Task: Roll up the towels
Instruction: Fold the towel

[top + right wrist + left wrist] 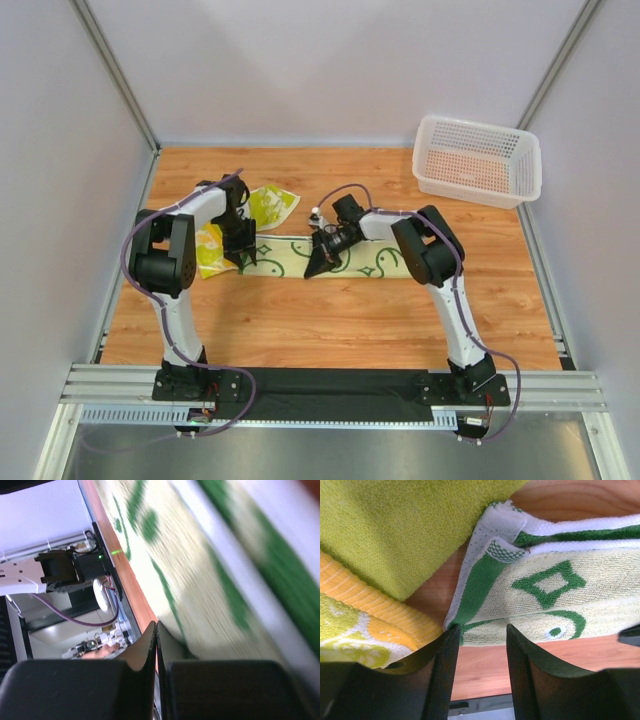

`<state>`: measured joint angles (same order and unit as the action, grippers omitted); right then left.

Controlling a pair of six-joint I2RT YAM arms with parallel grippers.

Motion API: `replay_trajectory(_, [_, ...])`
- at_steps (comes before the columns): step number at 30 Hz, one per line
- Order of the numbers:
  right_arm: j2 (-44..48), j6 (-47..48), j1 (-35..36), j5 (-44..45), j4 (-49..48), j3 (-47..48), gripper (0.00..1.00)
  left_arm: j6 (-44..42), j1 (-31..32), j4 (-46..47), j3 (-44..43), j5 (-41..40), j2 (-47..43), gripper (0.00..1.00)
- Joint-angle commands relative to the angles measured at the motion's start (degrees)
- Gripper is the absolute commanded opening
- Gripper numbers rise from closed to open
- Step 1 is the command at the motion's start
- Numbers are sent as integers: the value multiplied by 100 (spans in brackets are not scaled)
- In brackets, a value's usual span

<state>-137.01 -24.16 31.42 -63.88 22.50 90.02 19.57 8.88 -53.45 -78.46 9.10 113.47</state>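
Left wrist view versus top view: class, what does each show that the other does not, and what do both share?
Only the left wrist view shows the folded corner of the green-patterned towel and an orange ribbed band beside the yellow towel. Only the top view shows the white basket, the right arm and the whole table. Both show the two towels and the left gripper.

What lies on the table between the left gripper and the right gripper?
The cream terry towel with green pattern spans that stretch, from left gripper to right gripper; the top external view shows it.
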Motion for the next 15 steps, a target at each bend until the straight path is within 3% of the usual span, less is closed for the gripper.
replay_trajectory(1, [366, -141, -425, 305, -123, -659, 0, -349, -97, 63, 14, -893, 228, 50])
replay_trajectory(15, [1755, 412, -892, 1114, 412, -1821, 0, -209, -97, -60, -179, -893, 307, 51])
